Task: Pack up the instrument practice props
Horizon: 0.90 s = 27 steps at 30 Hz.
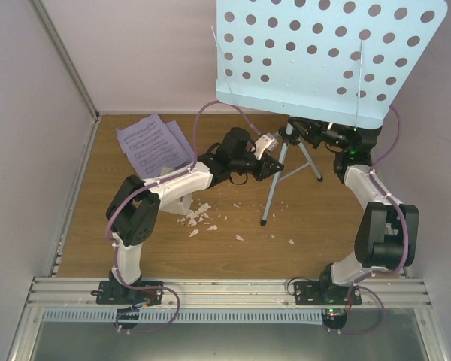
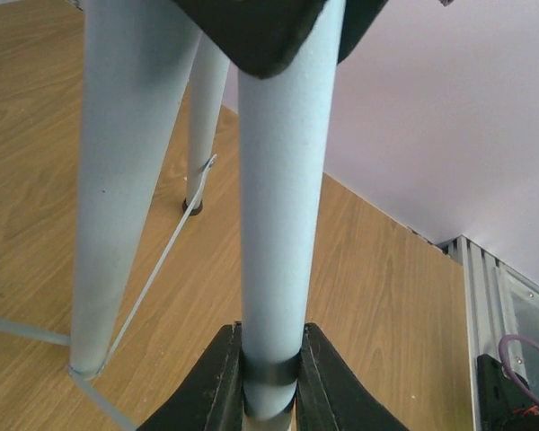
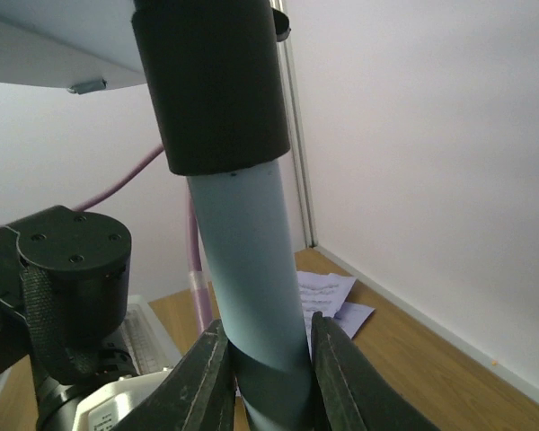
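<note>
**Centre of workspace: double clamp confirmed**

At the middle of the brown wood-grain table (image 1: 316,226), the light-blue music stand (image 1: 323,53) stood upright on thin tripod legs. Its flat desk, perforated with round holes, filled the upper right of the overhead view.

The left gripper (image 2: 269,391) was closed on one smooth pale-blue tube (image 2: 283,224) of the stand, a black finger pressed to each side. A dark band (image 2: 269,368) ringed the tube at the contact point, and a black hub (image 2: 260,36) capped it above. Two further pale-blue legs (image 2: 117,180) splayed to the left, tied by thin wire braces (image 2: 162,260).

The right gripper (image 3: 269,377) was likewise clamped on the round pale-blue pole (image 3: 247,269), just below a matt black cylindrical collar (image 3: 211,90).

Pale lilac printed sheet-music pages (image 1: 154,143) lay flat at the far left of the table, well apart from both grippers. A small white pyramid-shaped metronome (image 1: 179,203) sat partly hidden under the left arm, beside scattered white crumbs (image 1: 203,218).
</note>
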Available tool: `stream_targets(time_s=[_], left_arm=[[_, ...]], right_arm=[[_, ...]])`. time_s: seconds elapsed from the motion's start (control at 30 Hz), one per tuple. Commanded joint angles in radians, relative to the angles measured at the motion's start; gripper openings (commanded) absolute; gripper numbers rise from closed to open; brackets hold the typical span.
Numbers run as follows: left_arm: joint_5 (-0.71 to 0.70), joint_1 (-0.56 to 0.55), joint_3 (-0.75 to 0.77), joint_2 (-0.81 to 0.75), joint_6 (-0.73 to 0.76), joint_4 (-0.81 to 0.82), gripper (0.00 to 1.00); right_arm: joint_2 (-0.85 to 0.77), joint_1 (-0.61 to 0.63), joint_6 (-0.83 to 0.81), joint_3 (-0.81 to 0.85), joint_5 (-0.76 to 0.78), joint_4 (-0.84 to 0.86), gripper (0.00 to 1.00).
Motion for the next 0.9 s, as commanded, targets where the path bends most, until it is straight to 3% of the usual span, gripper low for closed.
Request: stream_targets(time_s=[0.0,0.53,0.73,0.87], left_arm=[[-0.091,-0.002,0.027,-0.081,-0.017,0.103,0.0],[-0.174,-0.002,-0.041,-0.399,-0.033,0.166,0.0],[-0.11,-0.003,-0.044,-0.488,-0.079,0.048,0.0],[-0.052,-0.006,-0.132,-0.558,-0.162,-0.005,0.0]], right_arm=[[-0.048,0.067,-0.037,-0.004,-0.057,-0.122,0.02],[-0.258,0.157,-0.047,-0.094,0.044,-0.265,0.01],[-0.331,0.216,-0.044,-0.063,0.219,-0.515,0.01],[-0.342,0.254,0.091,-0.124,0.328,-0.537,0.01]])
